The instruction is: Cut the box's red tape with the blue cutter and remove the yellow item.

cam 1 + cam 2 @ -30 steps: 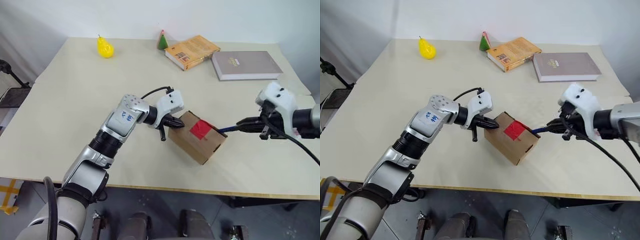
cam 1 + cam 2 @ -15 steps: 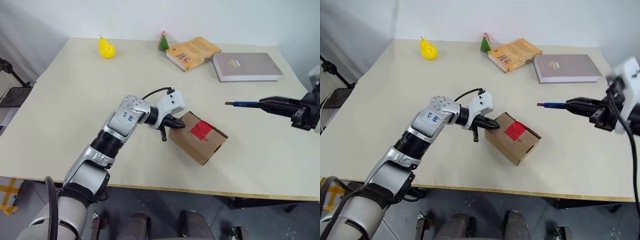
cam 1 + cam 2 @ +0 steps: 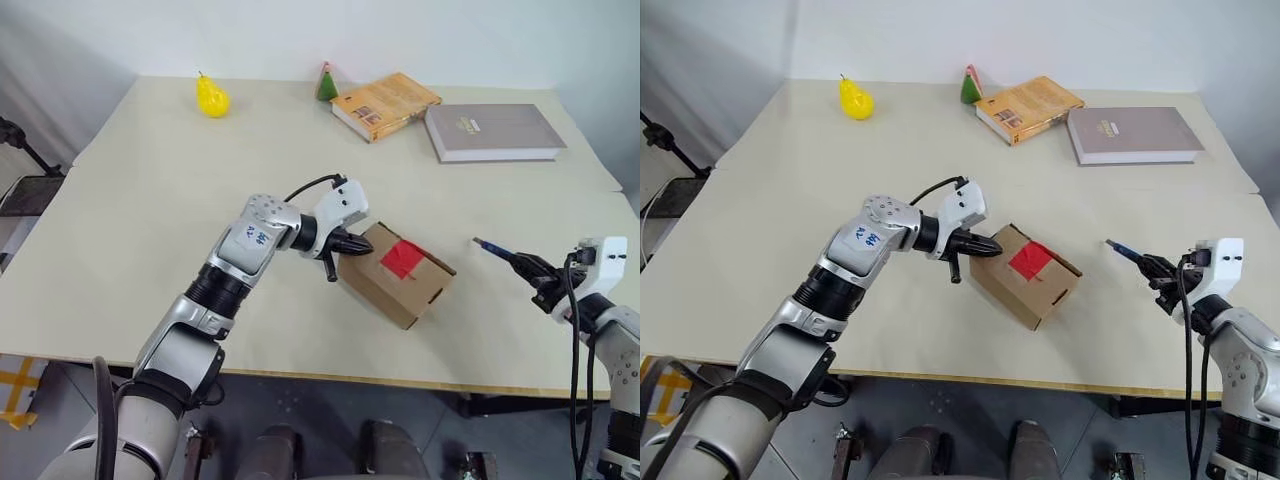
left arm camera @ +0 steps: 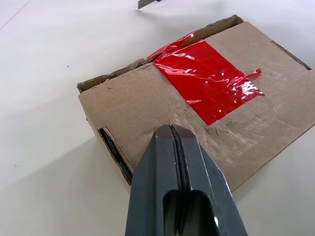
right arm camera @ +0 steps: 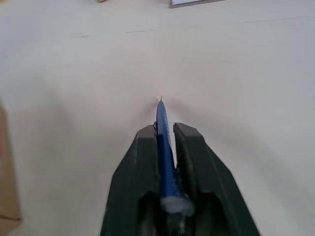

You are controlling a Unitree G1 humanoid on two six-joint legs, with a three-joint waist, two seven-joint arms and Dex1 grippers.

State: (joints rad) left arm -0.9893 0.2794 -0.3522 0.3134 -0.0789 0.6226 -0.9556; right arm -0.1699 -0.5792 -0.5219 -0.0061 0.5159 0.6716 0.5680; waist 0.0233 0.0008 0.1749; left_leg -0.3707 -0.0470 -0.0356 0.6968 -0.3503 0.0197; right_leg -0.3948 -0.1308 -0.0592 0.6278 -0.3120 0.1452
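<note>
Table scene with the box (image 3: 396,275) as landmark. The box, a brown carton, sits skewed near the table's (image 3: 130,210) front edge, flaps down, the red tape (image 3: 401,259) lying across its top seam; the tape is wrinkled and torn at one end. An oval slot shows in the box's front right wall.

Left gripper (image 3: 343,244): fingers pressed together with nothing between them, tips at the box's left upper edge. In the left wrist view the joined tips (image 4: 173,135) lie over the carton's top, short of the tape.

Right gripper (image 3: 536,272): well to the right of the box, close to the table's front right edge, fingers clamped on the cutter (image 3: 494,248). The cutter, blue and slim, juts out toward the box with its dark tip apart from it and low over the bare tabletop; the right wrist view shows its shaft (image 5: 165,142) wedged between the two fingers.

Open room: bare table between box and cutter tip, and a wide bare stretch left of the box and beyond it.

Far edge, well beyond the box: a pear (image 3: 210,95) to the left, a small green cone (image 3: 325,82), an orange book (image 3: 384,103) and a grey book (image 3: 492,131) to the right.

Surface: pale, matt, smooth; plain light wall behind; dark floor past the front edge
</note>
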